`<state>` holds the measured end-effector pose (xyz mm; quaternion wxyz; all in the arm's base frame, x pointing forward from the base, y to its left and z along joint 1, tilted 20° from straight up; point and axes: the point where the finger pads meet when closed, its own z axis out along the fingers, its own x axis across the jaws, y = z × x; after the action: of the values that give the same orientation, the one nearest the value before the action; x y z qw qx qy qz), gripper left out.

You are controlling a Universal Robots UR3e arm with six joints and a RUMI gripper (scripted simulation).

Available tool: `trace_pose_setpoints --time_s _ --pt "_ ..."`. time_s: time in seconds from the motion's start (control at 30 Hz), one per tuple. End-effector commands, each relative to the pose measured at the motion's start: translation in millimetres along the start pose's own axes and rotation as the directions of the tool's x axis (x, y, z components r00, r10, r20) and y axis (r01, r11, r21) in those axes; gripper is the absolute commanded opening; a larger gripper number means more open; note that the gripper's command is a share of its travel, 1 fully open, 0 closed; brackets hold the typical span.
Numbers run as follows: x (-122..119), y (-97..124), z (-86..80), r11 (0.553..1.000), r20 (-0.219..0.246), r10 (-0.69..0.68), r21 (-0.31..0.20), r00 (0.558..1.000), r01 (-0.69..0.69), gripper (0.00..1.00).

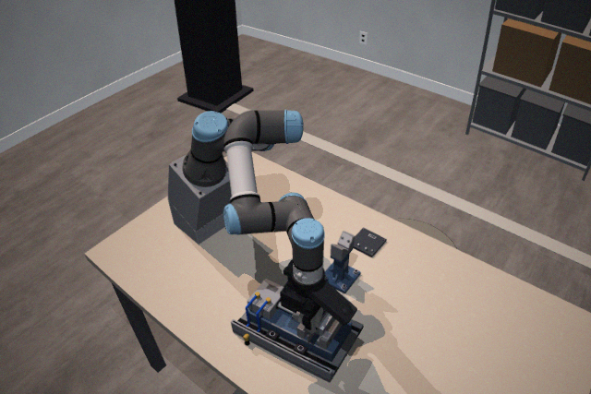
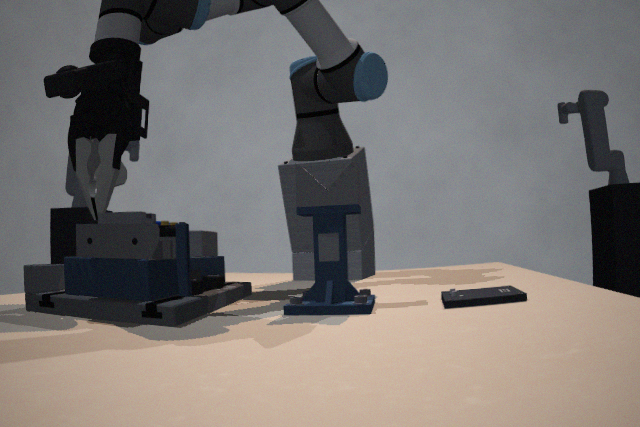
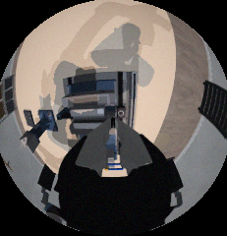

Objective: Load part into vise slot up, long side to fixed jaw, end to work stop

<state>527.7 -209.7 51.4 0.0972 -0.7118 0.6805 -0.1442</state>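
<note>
With your claw [image 1: 310,325] [image 2: 95,218] [image 3: 113,118] pressed together on nothing at the vise [image 1: 295,328] [image 2: 111,277] [image 3: 90,88], nudge gently and level against the part [image 1: 328,321] [image 3: 88,112], which seems to lie between the jaws, though the view is poor, seating side before end without tipping it.

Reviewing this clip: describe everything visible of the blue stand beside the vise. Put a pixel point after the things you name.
The blue stand [image 1: 338,269] [image 2: 327,277] [image 3: 48,118] looks like painted metal: a flat foot with bolt heads at its corners, small ribs, and an upright post with a pale rectangular patch, topped by a wider crosspiece. It stands upright on the table [image 1: 458,313] [image 2: 413,370] [image 3: 39,64], apart from the vise's base. The pincer [image 1: 308,325] [image 2: 95,216] [image 3: 113,118] isn't touching it.
</note>
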Motion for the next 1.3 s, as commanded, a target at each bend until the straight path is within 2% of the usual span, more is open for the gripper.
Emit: trace_pose_setpoints --time_s 0.0,1.27 --pt "-0.7 -0.9 -1.1 1.0 -0.002 0.0 0.003 1.0 0.0 0.0" --pt "-9.8 -0.9 -1.1 1.0 -0.002 0.0 0.003 1.0 0.0 0.0"
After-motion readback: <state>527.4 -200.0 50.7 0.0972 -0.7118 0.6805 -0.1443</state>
